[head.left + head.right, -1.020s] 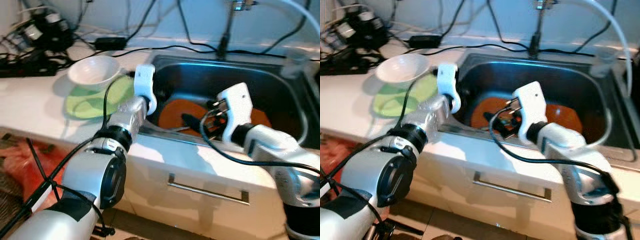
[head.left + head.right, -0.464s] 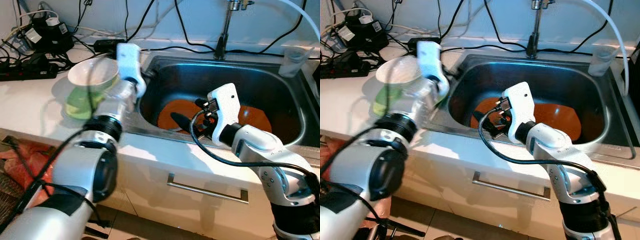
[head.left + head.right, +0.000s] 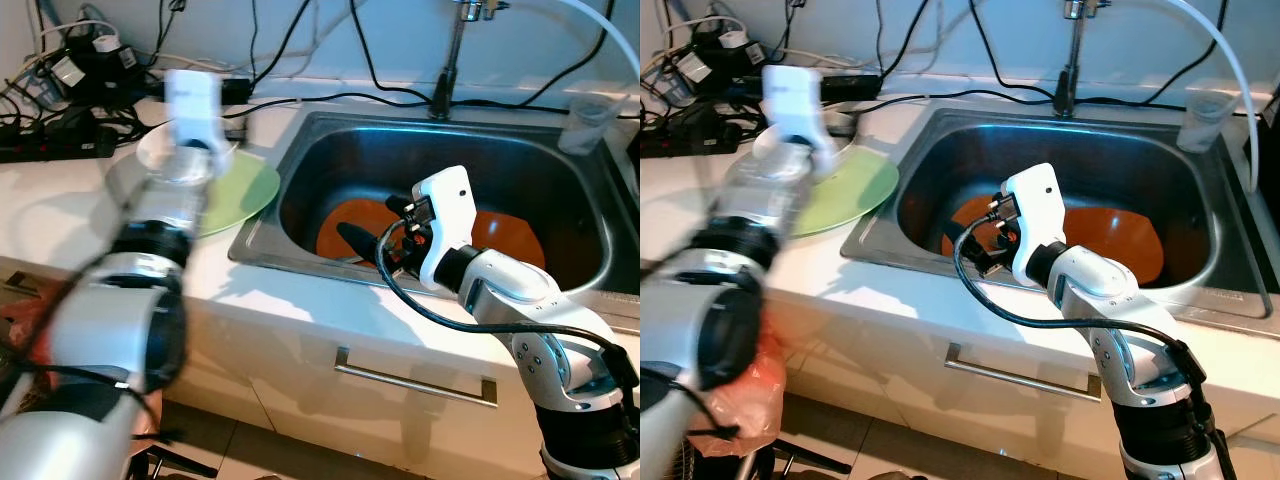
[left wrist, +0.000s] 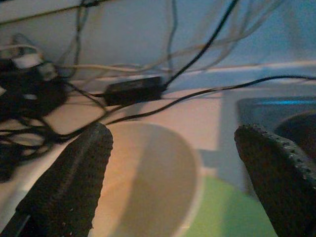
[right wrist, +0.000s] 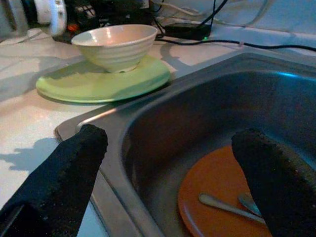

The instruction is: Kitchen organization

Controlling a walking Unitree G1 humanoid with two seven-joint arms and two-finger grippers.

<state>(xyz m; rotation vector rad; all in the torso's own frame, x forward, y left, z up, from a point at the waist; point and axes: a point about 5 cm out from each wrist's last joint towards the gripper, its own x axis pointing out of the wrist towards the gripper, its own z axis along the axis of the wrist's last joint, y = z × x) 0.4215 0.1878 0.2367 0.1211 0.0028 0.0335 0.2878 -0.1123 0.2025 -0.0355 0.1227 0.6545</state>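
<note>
So my left pincer (image 4: 170, 182) is hanging right over the white bowl (image 5: 115, 45), fingers spread wide with nothing between them; from the head camera that arm is just a blur over the bowl. The bowl sits on the light green plate (image 5: 98, 81), and the plate lies flat on the white table (image 3: 60, 215) just beside the left rim of the steel sink (image 3: 300, 180). My right pincer (image 5: 173, 182) is over the sink near its front wall, also spread open and empty, pointing back toward the bowl and plate. On the bottom of the sink there is one orange plate (image 3: 350, 222), partly hidden behind my right arm. A metal spoon (image 5: 232, 207) lies on the orange plate, with the tip of another utensil just beside it, can't tell what kind. The faucet (image 3: 447, 60) stands at the back edge of the sink, and a clear plastic cup (image 3: 585, 115) sits at the sink's back right corner. Behind the bowl, against the wall, there's a mess of black cables and a power strip (image 3: 55, 145).
</note>
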